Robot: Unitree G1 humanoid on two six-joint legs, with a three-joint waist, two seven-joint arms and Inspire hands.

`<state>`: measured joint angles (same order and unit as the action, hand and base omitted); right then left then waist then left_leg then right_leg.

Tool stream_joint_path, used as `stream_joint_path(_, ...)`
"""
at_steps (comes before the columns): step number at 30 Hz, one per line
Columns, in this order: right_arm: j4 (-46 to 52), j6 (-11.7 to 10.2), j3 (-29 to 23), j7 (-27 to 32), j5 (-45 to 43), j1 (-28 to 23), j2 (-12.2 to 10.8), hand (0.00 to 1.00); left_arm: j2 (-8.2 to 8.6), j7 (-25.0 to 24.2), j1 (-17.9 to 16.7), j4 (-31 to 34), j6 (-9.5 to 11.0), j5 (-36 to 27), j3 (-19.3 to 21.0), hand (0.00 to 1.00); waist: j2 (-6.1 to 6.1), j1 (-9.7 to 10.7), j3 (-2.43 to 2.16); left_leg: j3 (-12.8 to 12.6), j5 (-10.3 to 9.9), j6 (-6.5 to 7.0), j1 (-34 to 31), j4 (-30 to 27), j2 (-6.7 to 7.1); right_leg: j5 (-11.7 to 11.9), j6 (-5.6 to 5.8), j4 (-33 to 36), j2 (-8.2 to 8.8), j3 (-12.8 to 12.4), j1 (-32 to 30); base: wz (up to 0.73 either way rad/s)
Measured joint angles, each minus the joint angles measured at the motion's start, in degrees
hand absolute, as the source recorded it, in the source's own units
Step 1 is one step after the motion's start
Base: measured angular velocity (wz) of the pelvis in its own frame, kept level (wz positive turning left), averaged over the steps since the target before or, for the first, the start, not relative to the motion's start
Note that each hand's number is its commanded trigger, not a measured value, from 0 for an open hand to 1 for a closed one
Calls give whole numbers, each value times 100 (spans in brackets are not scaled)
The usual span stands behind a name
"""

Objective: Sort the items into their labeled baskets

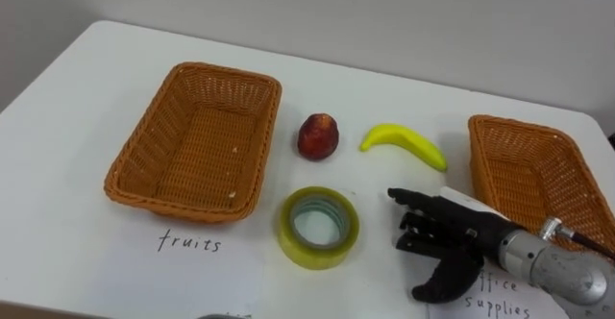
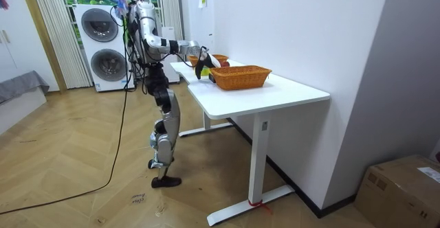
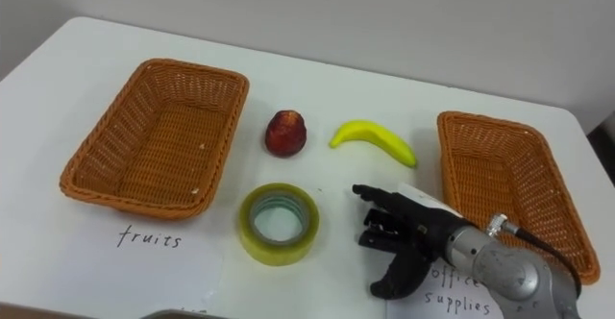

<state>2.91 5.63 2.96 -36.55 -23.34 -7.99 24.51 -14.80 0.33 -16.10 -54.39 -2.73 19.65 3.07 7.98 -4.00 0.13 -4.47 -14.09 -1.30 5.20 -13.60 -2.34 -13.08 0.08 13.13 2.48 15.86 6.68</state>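
While the robot stands at the long front side of a white desk (image 1: 67, 98), on the room view's left with stacked washers (image 2: 103, 46) behind it, the things to be sorted lie on the desk between two wicker baskets. The left basket (image 1: 183, 202) sits toward the far left, with a handwritten left label (image 1: 189, 243) on the near side of it. Just right of its rim, not touching it, is a red fruit (image 1: 318, 136). Nearer than the fruit, off the basket's near right corner, a roll of yellowish tape (image 1: 319, 227) lies flat. A banana (image 1: 404, 144) lies right of the fruit, well apart from the tape.

The right robot hand (image 1: 461, 233) reaches in from the lower right, on the near side of the banana and just right of the tape. Its fingers (image 1: 408, 200) are stretched out toward the tape with the thumb hanging below them, and it holds nothing. It partly covers the right label (image 1: 500, 300). The right basket (image 1: 500, 127) stands at the right edge, just beyond the banana's tip.
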Motion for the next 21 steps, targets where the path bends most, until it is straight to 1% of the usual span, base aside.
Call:
stream_joint_path(2, 1, 12, 1, 1, -20, 0, 0, 0, 0, 14, -2, 0, -14, -7, 0, 0, 6, -8, 1, 3, 0, 0, -1, 1, 0, 0, 0, 10, 1, 0, -6, 0)
stream_joint_path(4, 13, 14, 2, 1, -202, 0, 0, 0, 1, 21, 27, -1, -71, -9, 0, 0, 16, -51, 5, 0, 0, 0, -6, 3, 0, 0, 0, 45, 6, 2, -37, 0)
stream_joint_path(6, 15, 24, 4, 1, -425, 1, 0, 0, 1, 23, 56, -2, -105, -8, 1, 0, 44, -88, -8, 0, 0, 1, -35, 0, 5, 0, 0, 54, 12, -1, -67, 0)
stream_joint_path(8, 15, 40, 7, 2, -471, 2, 0, 0, 2, 23, 61, -2, -113, -7, 0, 0, 56, -102, -9, 1, 0, 2, -51, -13, 7, 1, -1, 59, 14, -11, -77, 0)
stream_joint_path(12, 19, 69, 25, 9, -705, 2, 1, 0, 1, 22, 92, -30, -209, -5, 0, 0, 52, -92, -7, 4, 0, 2, -48, -14, 5, 3, -4, 60, 8, -23, -70, 0)
stream_joint_path(14, 42, 75, 24, 9, -825, 2, 2, 0, 1, 20, 96, -32, -217, -4, 0, 0, 48, -83, -5, 7, -1, 2, -52, -6, 3, 3, -5, 60, 7, -24, -69, 0)
stream_joint_path(16, 50, 88, 21, 9, -857, 2, 3, 0, 2, 20, 98, -31, -223, 6, 0, 0, 43, -79, -4, 7, -2, 4, -56, 10, 3, 4, -5, 60, 8, -24, -69, 0)
stream_joint_path(17, 94, 146, 21, 3, -876, 1, 2, 0, 3, 20, 102, -31, -235, 6, 5, 0, 34, -78, 3, 7, -4, 5, -59, 11, 3, 3, -5, 60, 8, -27, -70, 0)
stream_joint_path(18, 168, 206, 19, -15, -898, 2, 2, 0, 9, 21, 105, -31, -251, 3, 11, 0, 13, -78, 15, 6, -4, 7, -60, 12, 4, 4, -5, 60, 9, -28, -70, 0)
stream_joint_path(19, 201, 219, 15, -38, -928, 2, 2, 0, 10, 21, 105, -31, -269, 1, 12, 0, 1, -77, 20, 5, -5, 7, -60, 12, 5, 4, -5, 60, 10, -27, -70, 0)
stream_joint_path(21, 312, 285, 14, -108, -1076, 5, 2, 0, 11, 27, 108, -32, -350, -1, 23, 0, -50, -66, 34, 4, -4, 7, -59, 14, 5, 5, -4, 59, 9, -25, -73, 0)
